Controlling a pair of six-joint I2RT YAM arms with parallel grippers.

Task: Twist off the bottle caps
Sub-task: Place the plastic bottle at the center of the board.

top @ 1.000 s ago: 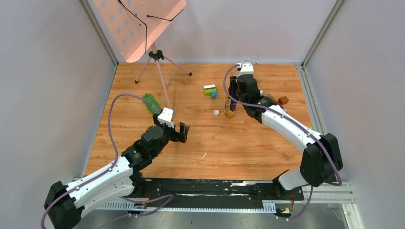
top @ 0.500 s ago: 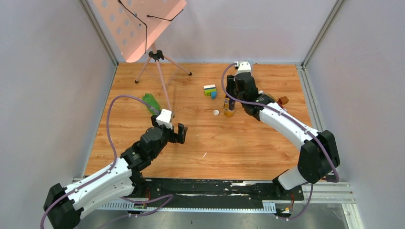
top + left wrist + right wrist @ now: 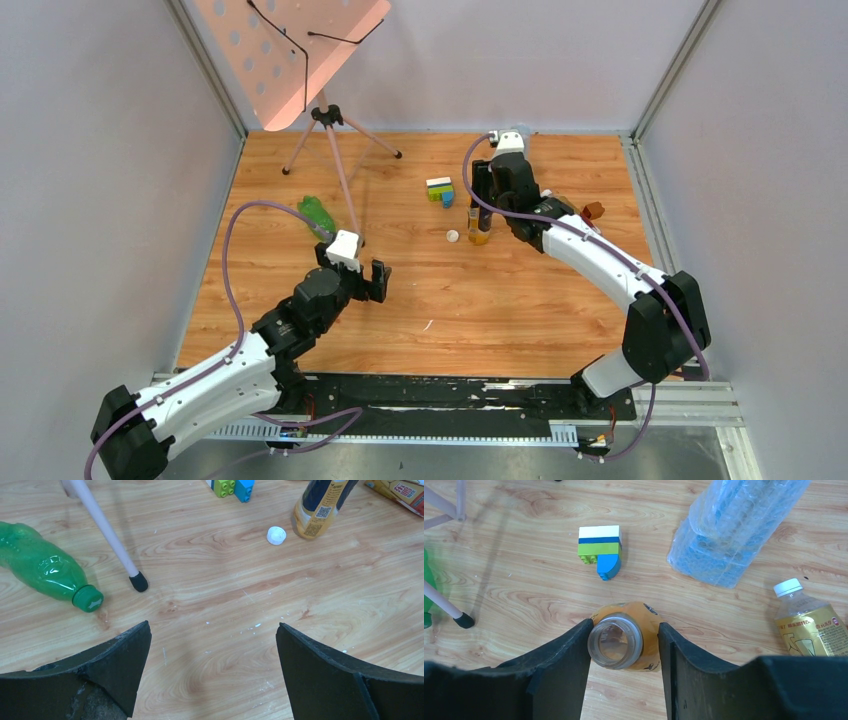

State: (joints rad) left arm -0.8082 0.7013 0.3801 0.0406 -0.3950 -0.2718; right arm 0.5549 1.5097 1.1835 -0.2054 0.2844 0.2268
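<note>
Now, count three bottles and three caps on the bench [image 3: 225,595]. The green bottle [image 3: 42,572] lies at 10 o'clock with its green cap [image 3: 88,599] on. The capless amber bottle [image 3: 624,640] stands at 1 o'clock, with one loose white cap [image 3: 276,535] just at its 9 o'clock. The second amber bottle [image 3: 811,630] lies at its 3 o'clock, its white cap [image 3: 787,587] on.

Your right end effector [image 3: 623,625] brackets the open neck, and you cannot tell if it presses. Your left end effector [image 3: 212,630] gapes wide, holding nothing.

Since a second ago, the right wrist has edged toward 9 o'clock. The bottles and the loose cap have not moved.
</note>
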